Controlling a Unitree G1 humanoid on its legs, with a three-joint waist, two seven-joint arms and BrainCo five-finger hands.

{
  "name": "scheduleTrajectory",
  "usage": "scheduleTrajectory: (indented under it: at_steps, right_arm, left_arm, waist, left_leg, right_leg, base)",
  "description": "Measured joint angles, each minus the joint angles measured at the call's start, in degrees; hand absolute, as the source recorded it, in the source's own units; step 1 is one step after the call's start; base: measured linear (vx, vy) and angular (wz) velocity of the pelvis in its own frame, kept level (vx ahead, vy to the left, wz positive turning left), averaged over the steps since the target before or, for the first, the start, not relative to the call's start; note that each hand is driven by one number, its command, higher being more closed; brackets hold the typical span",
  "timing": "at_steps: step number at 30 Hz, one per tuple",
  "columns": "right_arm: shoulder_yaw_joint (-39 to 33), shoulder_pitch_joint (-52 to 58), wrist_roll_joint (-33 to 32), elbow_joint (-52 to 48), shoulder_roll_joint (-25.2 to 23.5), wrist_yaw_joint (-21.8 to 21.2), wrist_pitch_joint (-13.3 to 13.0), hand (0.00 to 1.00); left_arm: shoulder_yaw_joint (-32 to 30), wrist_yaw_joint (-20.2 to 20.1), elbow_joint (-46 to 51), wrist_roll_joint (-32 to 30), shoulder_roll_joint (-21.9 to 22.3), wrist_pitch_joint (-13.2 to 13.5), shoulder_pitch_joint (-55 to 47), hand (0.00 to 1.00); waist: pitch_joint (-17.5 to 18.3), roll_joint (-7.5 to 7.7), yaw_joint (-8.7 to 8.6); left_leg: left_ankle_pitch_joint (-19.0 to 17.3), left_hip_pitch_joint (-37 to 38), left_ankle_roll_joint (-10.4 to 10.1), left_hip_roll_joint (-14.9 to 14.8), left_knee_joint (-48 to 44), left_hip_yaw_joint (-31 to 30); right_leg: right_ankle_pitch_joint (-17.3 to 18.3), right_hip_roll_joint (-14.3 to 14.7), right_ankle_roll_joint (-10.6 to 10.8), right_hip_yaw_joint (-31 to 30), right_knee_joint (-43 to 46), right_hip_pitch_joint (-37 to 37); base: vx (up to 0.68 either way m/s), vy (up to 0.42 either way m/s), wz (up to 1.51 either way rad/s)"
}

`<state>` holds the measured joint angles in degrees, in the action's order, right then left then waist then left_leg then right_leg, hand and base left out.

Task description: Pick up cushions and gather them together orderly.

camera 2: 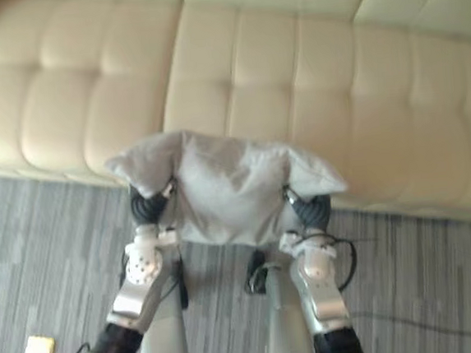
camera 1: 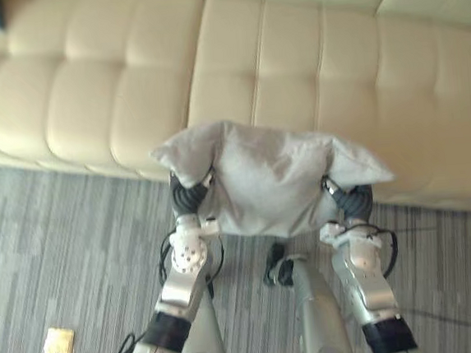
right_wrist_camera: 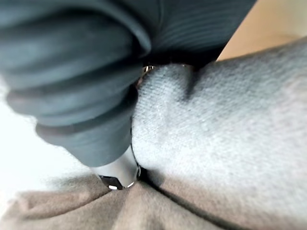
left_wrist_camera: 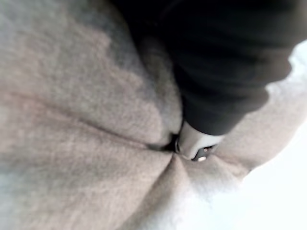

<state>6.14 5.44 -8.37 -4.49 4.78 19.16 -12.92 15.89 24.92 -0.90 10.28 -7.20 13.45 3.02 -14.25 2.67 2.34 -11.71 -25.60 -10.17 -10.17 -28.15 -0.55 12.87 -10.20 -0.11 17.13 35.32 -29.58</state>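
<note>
No legible text or labels

- Bright, soft daylight over the cream sofa (camera 1: 333, 60); pale sheen on the rounded tufts, dimmer only in the seams between them
- Evenly lit across the grey striped floor (camera 1: 60, 241); a faint, soft-edged shadow along the sofa's front edge
- Light on the top of the grey cushion (camera 1: 269, 182); darker along its underside and in its folds
- From the left wrist: near black on the cover of the left hand (left_wrist_camera: 194, 141); washed out to plain white in one corner past the cushion
- From the right wrist: dim on the cover of the right hand (right_wrist_camera: 120, 170); a small glint on its silver part; burnt-out white beside it
</note>
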Motion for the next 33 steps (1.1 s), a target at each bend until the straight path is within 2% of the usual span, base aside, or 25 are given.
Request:
scheduleTrajectory:
  at_steps: [1, 4, 9, 12, 13, 16, 17, 20, 21, 22, 23, 24, 25, 26, 27, 28, 29, 30, 31, 33]
  right_arm:
    - [0.7, 2.8, 0.0, -1.4, 0.2, -0.7, 0.0, 1.00]
    - [1.1, 7.1, 0.0, -2.3, -0.1, -3.1, 0.0, 1.00]
    - [1.3, 9.4, 0.0, -2.2, 0.0, -4.7, 0.0, 1.00]
    - [1.2, 9.0, 0.0, -1.5, 0.0, -4.8, 0.0, 1.00]
    - [1.1, 8.4, 0.0, 0.2, 0.2, -4.8, 0.0, 1.00]
    - [1.1, 7.0, 0.0, 3.3, 0.2, -4.7, 0.1, 1.00]
    - [1.0, 6.8, 0.0, 3.4, 0.3, -4.6, 0.4, 1.00]
    - [0.9, 5.4, 0.0, 3.8, 0.3, -4.2, 0.5, 1.00]
    - [0.9, 4.2, 0.0, 5.2, 0.4, -3.9, 0.5, 1.00]
    - [0.9, 3.3, 0.0, 6.3, 0.4, -3.9, 0.5, 1.00]
    - [0.9, 2.2, 0.1, 8.6, 0.0, -3.9, 0.7, 1.00]
    - [0.9, 1.7, 0.7, 10.2, -0.3, -3.9, 1.0, 1.00]
    - [0.9, 2.0, 1.2, 10.6, -0.1, -3.9, 1.5, 1.00]
    - [0.9, 2.1, 1.3, 10.9, 0.0, -3.9, 1.7, 1.00]
    - [0.9, 1.6, 1.6, 12.1, 0.0, -3.9, 1.7, 1.00]
    - [0.9, 1.0, 1.6, 13.1, 0.0, -4.0, 2.1, 1.00]
    - [0.9, 0.5, 1.6, 14.6, -0.2, -4.0, 2.1, 1.00]
    - [0.9, 0.3, 1.7, 15.6, -0.5, -4.1, 2.1, 1.00]
    - [0.9, 0.1, 1.7, 16.4, -0.8, -4.5, 2.1, 1.00]
    - [1.0, -0.3, 1.7, 16.7, -0.7, -5.0, 2.1, 1.00]
  left_arm:
    - [0.2, -0.4, 1.5, 0.0, 0.0, 0.1, -2.9, 1.00]
    - [0.3, -1.6, 2.6, 0.1, 0.0, 0.3, -7.8, 1.00]
    - [0.4, -2.9, 4.0, 0.2, 0.2, 0.7, -13.1, 1.00]
    - [0.5, -3.6, 3.8, 1.3, 0.2, 0.7, -13.8, 1.00]
    - [0.5, -4.0, 2.8, 2.3, 0.2, 0.7, -13.9, 1.00]
    - [0.4, -4.1, 1.3, 2.8, 0.2, 0.7, -14.0, 1.00]
    - [0.4, -4.5, 1.3, 3.5, 0.4, 0.7, -14.3, 1.00]
    - [0.3, -5.0, 1.2, 4.0, 0.4, 0.9, -14.8, 1.00]
    - [0.3, -5.1, 1.2, 4.0, 0.4, 0.9, -15.3, 1.00]
    - [0.3, -5.1, 1.0, 4.1, 0.4, 0.9, -15.4, 1.00]
    - [0.2, -5.1, 0.2, 4.2, -0.1, 0.8, -15.2, 1.00]
    - [0.2, -5.2, -0.5, 4.5, -0.6, 0.6, -15.2, 1.00]
    - [0.2, -5.2, -1.2, 4.5, -0.5, 0.0, -15.2, 1.00]
    - [0.3, -5.3, -1.6, 4.5, -0.5, -0.2, -15.2, 1.00]
    - [0.3, -5.3, -2.0, 4.5, -0.7, -0.2, -15.2, 1.00]
    - [0.3, -5.4, -2.0, 4.5, -1.1, -0.3, -15.1, 1.00]
    - [0.2, -5.4, -2.0, 4.5, -1.6, -0.3, -15.0, 1.00]
    - [0.2, -5.4, -2.0, 4.5, -2.0, -0.3, -14.9, 1.00]
    - [0.2, -5.5, -2.0, 4.5, -2.7, -0.3, -14.9, 1.00]
    - [0.1, -5.5, -1.9, 4.5, -3.1, -0.2, -14.5, 1.00]
  waist:
    - [2.5, -0.01, 0.03]
    - [6.1, -0.18, 0.65]
    - [9.0, -0.86, 0.58]
    - [9.0, -1.00, 0.50]
    - [8.9, -1.20, 0.37]
    - [8.8, -1.02, 0.42]
    - [8.9, -1.05, 0.87]
    - [9.0, -1.34, 0.81]
    - [9.6, -1.86, 0.99]
    - [9.7, -1.81, 1.24]
    - [9.7, -0.59, 1.27]
    - [10.0, 0.68, 0.95]
    - [10.1, 1.25, 0.95]
    - [10.1, 1.22, 0.66]
    - [10.1, 1.20, 0.59]
    - [10.0, 1.10, 0.52]
    - [9.8, 0.89, 0.26]
    - [9.8, 0.81, -0.07]
    - [9.6, 0.52, -0.50]
    - [9.5, 0.25, -1.16]
  left_leg:
    - [0.2, 2.0, 0.1, 0.0, 1.9, 0.5]
    - [1.5, 9.0, 0.5, 0.2, 8.1, 2.0]
    - [2.4, 14.0, 0.4, 0.2, 12.2, 1.2]
    - [2.4, 12.3, 0.5, 0.8, 8.5, -1.6]
    - [3.0, 8.5, 1.4, 1.2, 1.2, -2.0]
    - [5.8, 5.7, 3.7, 0.5, -2.4, 1.5]
    - [5.3, 5.6, 5.1, -0.4, -0.2, 5.5]
    - [5.5, 5.6, 5.6, 0.0, 9.7, 8.4]
    - [7.6, 6.1, 5.0, 0.0, 15.9, 8.9]
    - [10.5, 7.0, 3.8, 0.0, 17.3, 9.6]
    - [11.8, 7.6, 4.8, 1.2, 18.1, 11.1]
    - [11.0, 7.5, 6.6, 2.8, 16.6, 11.9]
    - [8.6, 7.1, 8.2, 3.9, 13.8, 12.8]
    - [7.4, 7.4, 8.8, 4.5, 12.3, 13.3]
    - [6.0, 8.7, 9.7, 4.9, 11.5, 14.6]
    - [5.0, 10.3, 10.4, 5.1, 11.6, 15.6]
    - [4.6, 12.9, 11.1, 5.1, 12.8, 16.2]
    - [4.4, 15.0, 11.4, 5.0, 14.2, 16.4]
    - [4.4, 17.6, 11.4, 4.8, 16.1, 16.7]
    - [4.4, 21.1, 11.3, 4.5, 18.8, 17.6]
  right_leg:
    - [-0.2, 0.3, 0.3, 0.1, -1.7, 1.8]
    - [-0.6, 0.7, 1.0, 0.0, -6.1, 7.4]
    - [-1.0, 1.4, 1.4, 1.0, -9.5, 12.6]
    - [-0.6, 1.0, 1.9, 3.1, -10.0, 14.6]
    - [-0.1, 0.5, 1.9, 5.4, -11.3, 16.9]
    - [-0.2, 0.2, 0.8, 7.2, -15.7, 20.4]
    - [-0.8, 0.6, 0.7, 7.8, -19.1, 21.8]
    - [-1.8, 0.7, 1.1, 7.7, -22.6, 22.7]
    - [-2.5, 0.7, 2.5, 7.3, -23.9, 22.8]
    - [-2.7, 0.6, 3.3, 6.8, -24.3, 22.9]
    - [-3.3, -0.3, 4.8, 5.4, -25.4, 23.2]
    - [-4.9, -1.7, 6.8, 4.5, -26.1, 23.8]
    - [-6.4, -3.6, 9.1, 3.5, -24.6, 23.7]
    - [-6.4, -4.6, 9.2, 2.7, -22.3, 23.2]
    - [-6.5, -6.2, 8.9, 1.2, -16.3, 21.1]
    - [-7.6, -7.5, 7.3, -0.1, -9.9, 18.5]
    - [-9.5, -8.3, 4.3, -1.3, -3.3, 15.8]
    - [-8.6, -8.3, 4.1, -2.3, 0.7, 14.3]
    - [-6.0, -7.1, 4.0, -3.0, 4.3, 12.7]
    - [-2.5, -3.0, 3.5, -2.4, 2.0, 10.2]
  base:
    - [0.14, 0.016, -0.04]
    - [0.16, 0.018, -0.07]
    - [0.13, 0.015, 0.08]
    - [0.05, 0.014, 0.46]
    - [0.01, 0.021, 0.69]
    - [-0.01, 0.034, 0.53]
    - [0.00, 0.035, 0.37]
    - [0.07, 0.101, 0.29]
    - [0.12, 0.128, -0.03]
    - [0.20, 0.196, -0.19]
    - [0.22, 0.182, -0.12]
    - [0.41, 0.326, -0.09]
    - [0.38, 0.293, -0.04]
    - [0.36, 0.305, -0.21]
    - [0.23, 0.206, -0.34]
    - [0.27, 0.228, -0.45]
    - [0.26, 0.175, -0.36]
    - [0.26, 0.143, -0.21]
    - [0.25, 0.068, -0.19]
    - [0.24, -0.020, -0.14]
